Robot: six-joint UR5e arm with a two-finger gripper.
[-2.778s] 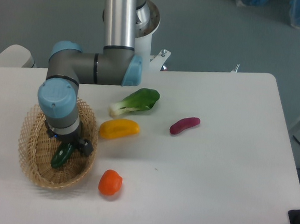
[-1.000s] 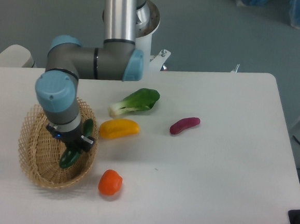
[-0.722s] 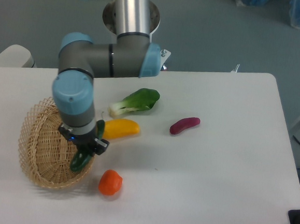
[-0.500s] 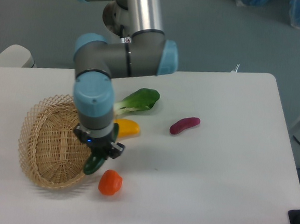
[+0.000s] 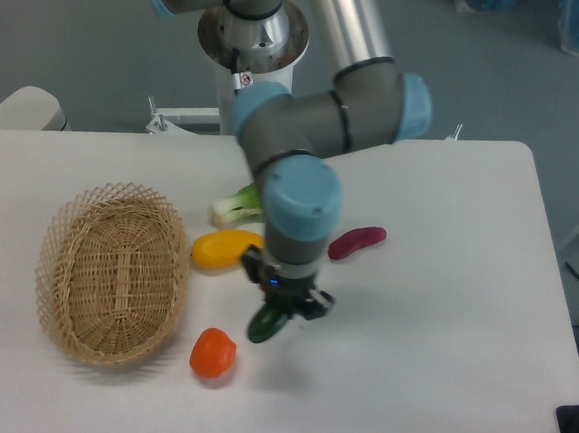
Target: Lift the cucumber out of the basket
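Observation:
The dark green cucumber hangs above the white table, to the right of the basket, with my gripper shut on its upper part. Only its lower end shows below the fingers. The oval wicker basket lies at the left of the table with nothing in it. My gripper is well clear of the basket, about a basket's width to its right.
A yellow pepper lies just left of the gripper. An orange tomato sits to the right of the basket, near its front end. A purple eggplant lies to the right. The bok choy's white stem shows behind the arm. The table's right end is bare.
The gripper lifted the cucumber out of the basket and carried it to the right, past the basket's rim, over the table. The basket now holds nothing.

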